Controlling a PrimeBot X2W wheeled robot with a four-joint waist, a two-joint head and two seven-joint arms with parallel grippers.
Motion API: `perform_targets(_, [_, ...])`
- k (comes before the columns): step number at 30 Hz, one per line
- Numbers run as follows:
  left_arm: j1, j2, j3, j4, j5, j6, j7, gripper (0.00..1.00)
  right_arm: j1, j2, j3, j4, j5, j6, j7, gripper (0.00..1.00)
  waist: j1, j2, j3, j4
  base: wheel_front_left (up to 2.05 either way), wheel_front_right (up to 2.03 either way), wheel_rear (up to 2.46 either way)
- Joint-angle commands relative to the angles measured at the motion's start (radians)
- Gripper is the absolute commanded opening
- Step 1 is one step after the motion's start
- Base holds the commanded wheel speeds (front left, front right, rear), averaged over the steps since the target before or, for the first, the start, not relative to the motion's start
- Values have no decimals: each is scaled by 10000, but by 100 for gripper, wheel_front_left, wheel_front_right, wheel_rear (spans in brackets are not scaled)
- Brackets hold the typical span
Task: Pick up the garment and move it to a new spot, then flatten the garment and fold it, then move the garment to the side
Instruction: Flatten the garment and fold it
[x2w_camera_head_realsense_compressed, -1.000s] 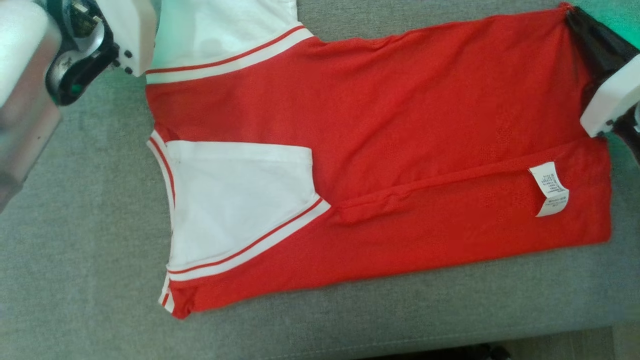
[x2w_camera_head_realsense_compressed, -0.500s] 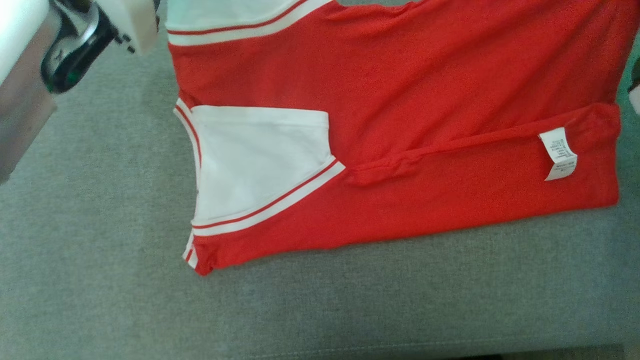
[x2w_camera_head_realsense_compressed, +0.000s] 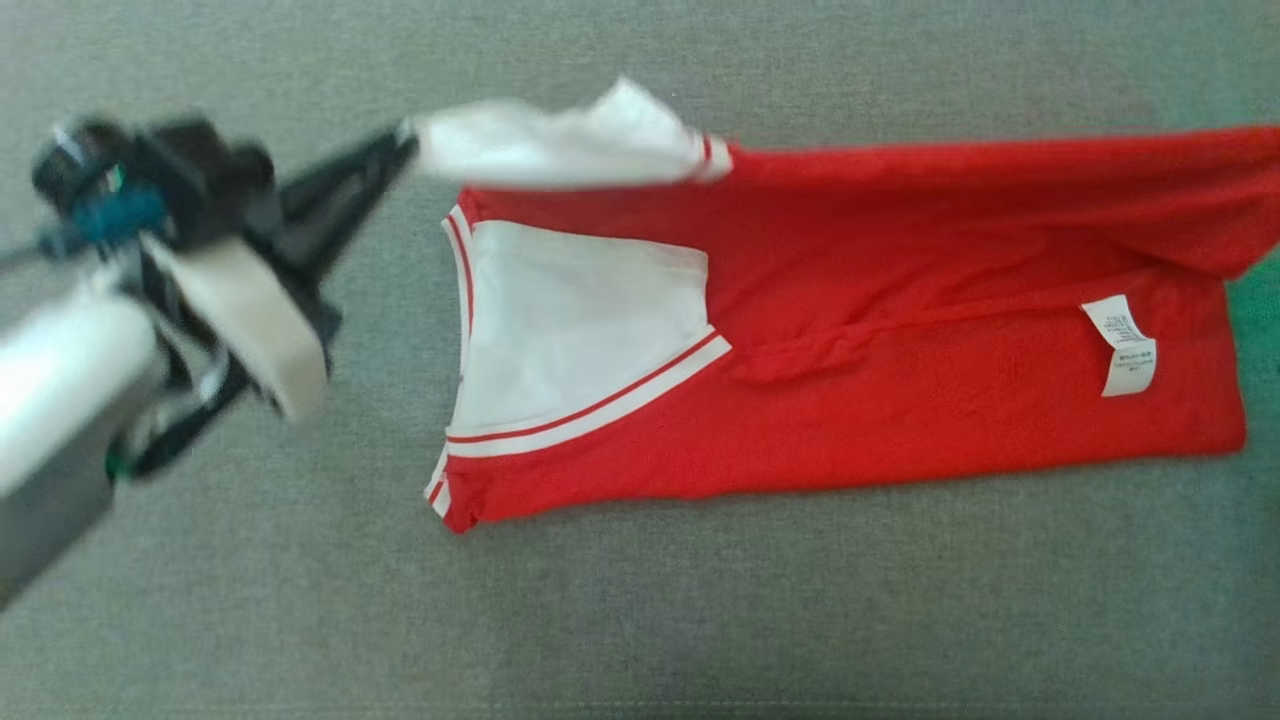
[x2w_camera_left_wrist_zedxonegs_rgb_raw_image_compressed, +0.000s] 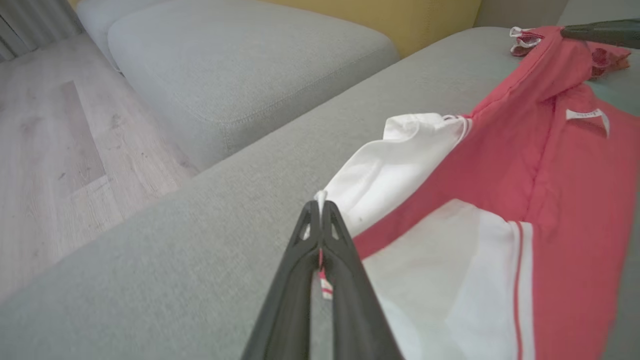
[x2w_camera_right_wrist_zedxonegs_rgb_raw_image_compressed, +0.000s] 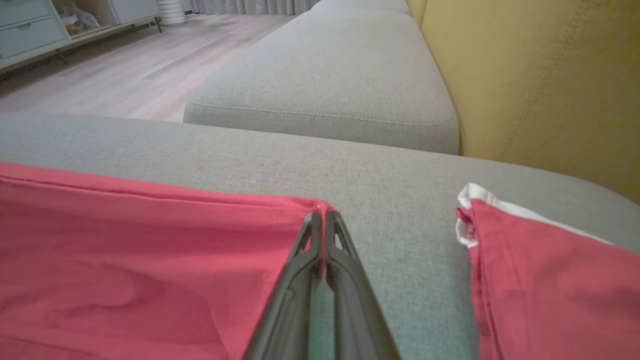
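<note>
A red-and-white jersey lies half-folded on the grey sofa cushion, the left end effector clamped tight on its white sleeve, the right end effector on its red hem. Carrying both corners across level and together should keep the fold square.

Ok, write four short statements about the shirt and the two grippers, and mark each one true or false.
1. The left gripper is shut on the white sleeve of the shirt. True.
2. The right gripper hangs open above the shirt. False: it is shut on the shirt's red edge.
3. The shirt lies on a wooden table. False: it lies on a grey sofa cushion.
4. A white label shows on the red cloth. True.
</note>
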Motion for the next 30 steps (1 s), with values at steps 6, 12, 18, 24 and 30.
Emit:
perform_targets(6, [1011,1197,273,-2226,-271,1089,109,0,1531,86,-1075,-648,-423,65,196,0,2,-1,-175,239,0,0,0])
perform_targets(12, [2069,1260,140,-3410,-267,1917,71,0,2964,619,-2285,-1196,-830,65,497,0,2,-1,-232,386,0,0,0])
perform_targets(18, [2931,897,121,-3539,-358,2575,-418,100,3603,1403,-3140,-1371,-1221,65,955,100,2,-1,-351,377,0,0,0])
perform_targets(24, [3805,-22,403,-2942,236,4003,-2036,100,4356,2746,-4484,-1732,-1869,65,477,100,2,-1,-799,389,0,0,0])
perform_targets(30, [5637,-1894,1989,-2588,1176,5335,-2451,100,4849,4173,-5275,-2171,-1671,65,348,100,2,-1,-1282,522,0,0,0])
